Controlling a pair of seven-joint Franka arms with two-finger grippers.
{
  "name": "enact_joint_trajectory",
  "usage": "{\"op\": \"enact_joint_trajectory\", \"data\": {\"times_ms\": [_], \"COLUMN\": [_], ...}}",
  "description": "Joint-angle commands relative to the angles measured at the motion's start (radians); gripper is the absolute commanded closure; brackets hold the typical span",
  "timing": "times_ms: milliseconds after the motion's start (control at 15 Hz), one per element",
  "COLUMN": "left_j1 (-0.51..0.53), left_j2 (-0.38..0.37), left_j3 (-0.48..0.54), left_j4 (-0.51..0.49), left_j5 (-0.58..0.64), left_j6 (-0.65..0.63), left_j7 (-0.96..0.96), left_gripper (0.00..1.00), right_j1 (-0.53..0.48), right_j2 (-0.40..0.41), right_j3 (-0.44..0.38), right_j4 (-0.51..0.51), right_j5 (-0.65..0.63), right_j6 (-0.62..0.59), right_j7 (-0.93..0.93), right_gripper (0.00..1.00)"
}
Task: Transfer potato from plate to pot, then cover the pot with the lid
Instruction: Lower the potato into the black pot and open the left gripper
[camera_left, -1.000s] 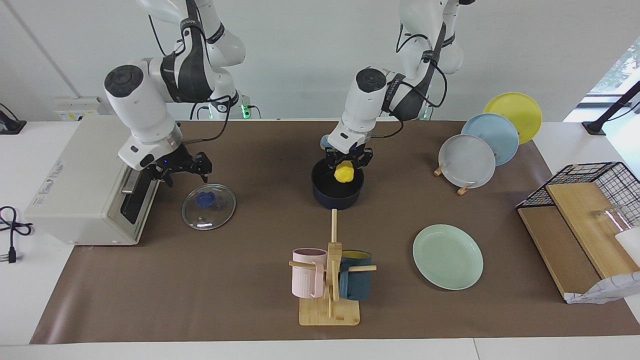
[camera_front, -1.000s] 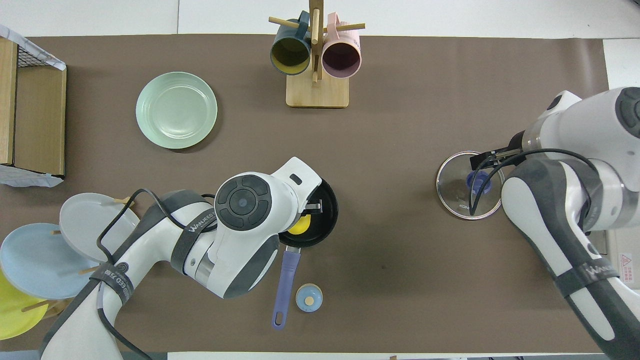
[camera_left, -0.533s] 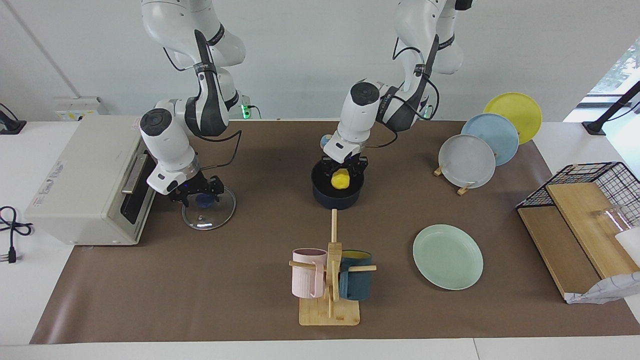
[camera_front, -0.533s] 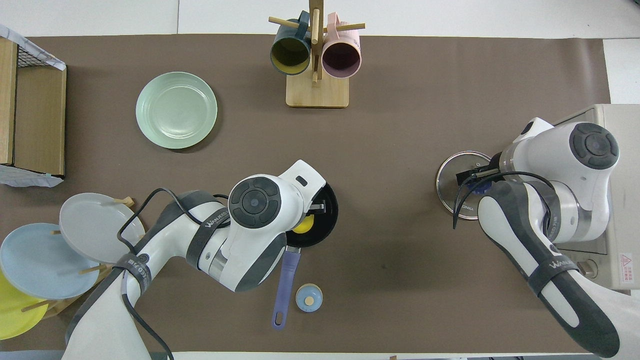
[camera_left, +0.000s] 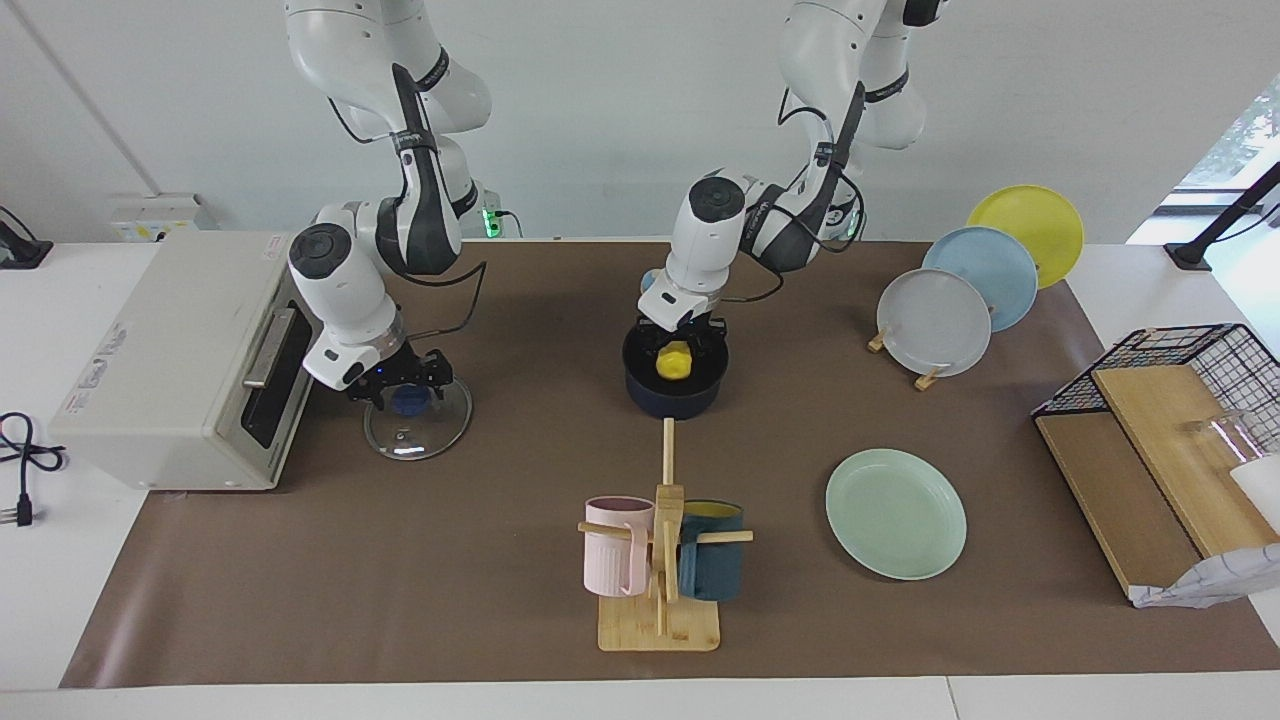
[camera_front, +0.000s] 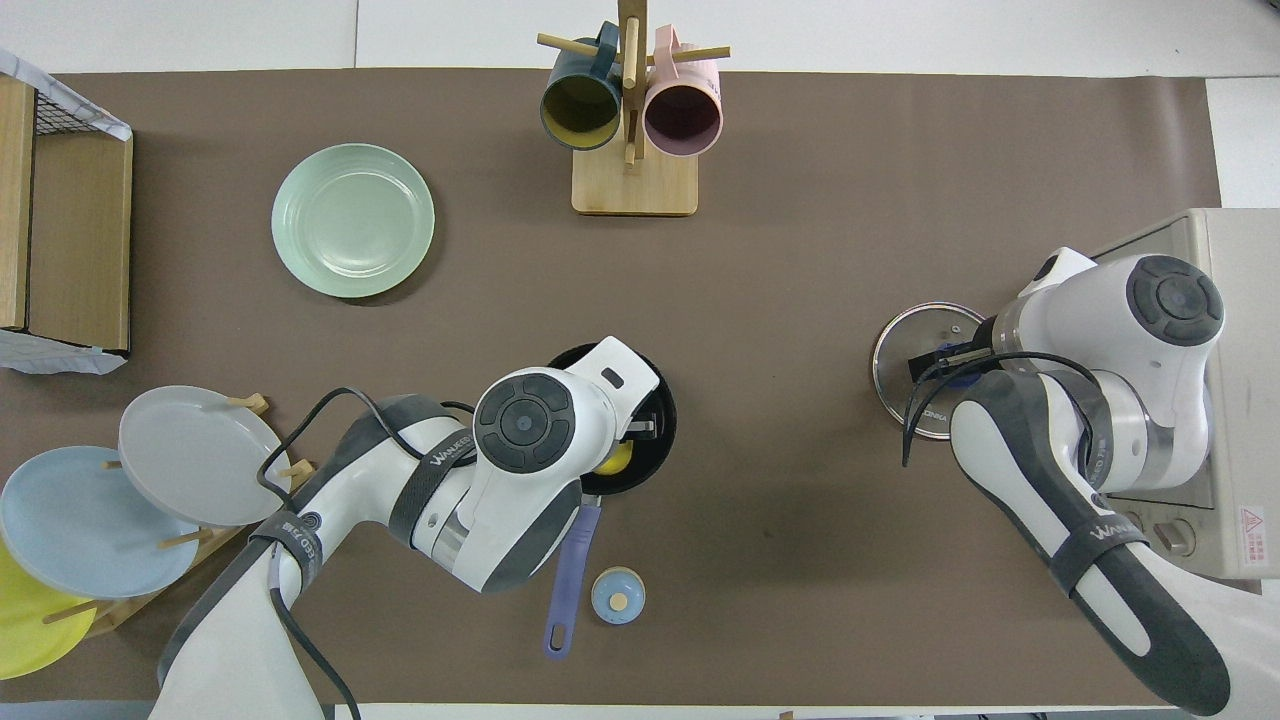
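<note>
1. Facing view: the left gripper (camera_left: 679, 339) reaches down into the pot (camera_left: 675, 392), its fingers closed on the potato (camera_left: 675, 360), which sits low inside the rim; the plate (camera_left: 895, 513) lies bare toward the left arm's end, farther from the robots than the pot.
2. Facing view: the right gripper (camera_left: 398, 385) is down at the blue knob of the lid (camera_left: 417, 421), which lies flat on the mat just beside the toaster oven (camera_left: 175, 355); I cannot tell whether its fingers are apart or pressed on the knob.
3. Overhead view: the left arm's wrist covers most of the pot (camera_front: 652, 440); a sliver of potato (camera_front: 617, 459) shows at its edge; the pot's handle points toward the robots, with a bell (camera_front: 618, 596) beside it.
4. Overhead view: the right arm covers part of the lid (camera_front: 912, 352); the plate (camera_front: 353, 220) lies well apart from the pot; a mug rack (camera_front: 633, 110) stands farthest from the robots.
</note>
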Motion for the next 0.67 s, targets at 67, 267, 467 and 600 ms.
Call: {"op": "enact_joint_trajectory", "data": {"times_ms": [67,267,467,600], "left_j1": [-0.023,-0.023,-0.021,-0.019], "left_j2": [0.002,0.002,0.0,-0.006], "left_j3": [0.02,0.02,0.02,0.02], "left_j4": [-0.019,-0.015,-0.008,-0.006], "left_j5": [0.027,0.031,0.031,0.031], "left_j6": [0.034,0.033,0.027,0.02], "left_j7": [-0.008,-0.003,0.0,0.0], "left_gripper": [1.0,0.0,0.0,0.0], "right_j1": [0.0,0.0,0.0,0.0], "right_j2": [-0.02,-0.02,-0.02,-0.019], "right_j3": [0.0,0.0,0.0,0.0], "right_j4": [-0.026,-0.026,-0.025,-0.017], "right_j5": [0.025,0.025,0.025,0.025], "right_j6": [0.02,0.02,0.019,0.008], "right_j7": [-0.062,-0.06,-0.06,-0.06], "right_gripper": [0.14,0.2,0.45,0.64]}}
